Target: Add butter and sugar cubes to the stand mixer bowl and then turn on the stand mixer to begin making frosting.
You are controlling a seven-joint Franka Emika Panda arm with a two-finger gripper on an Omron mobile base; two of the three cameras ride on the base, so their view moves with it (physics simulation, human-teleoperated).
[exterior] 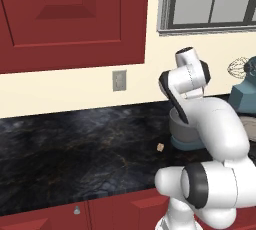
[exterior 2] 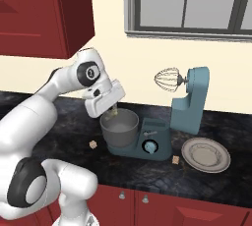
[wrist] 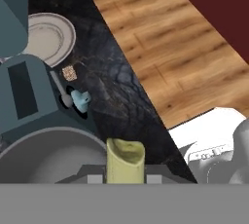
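Observation:
My gripper (exterior 2: 112, 108) hangs over the stand mixer bowl (exterior 2: 119, 127), shut on the butter (wrist: 125, 160), a pale yellow stick that points down at the bowl's near rim (wrist: 44, 140). The butter (exterior 2: 113, 112) sits just above the bowl's opening. The slate-teal stand mixer (exterior 2: 191, 101) has its head tilted up with the whisk (exterior 2: 167, 79) raised, and its blue dial (exterior 2: 148, 146) faces the front. One sugar cube (exterior 2: 92, 144) lies on the counter left of the bowl. Another sugar cube (exterior 2: 175, 159) lies right of the mixer base. My arm partly hides the bowl (exterior: 181, 135) in the left base view.
A flat grey plate (exterior 2: 205, 155) sits on the dark counter right of the mixer. Red wall cabinets (exterior: 70, 19) hang to the left and a window (exterior 2: 189, 4) is behind the mixer. The wood floor (wrist: 170, 38) lies beyond the counter edge.

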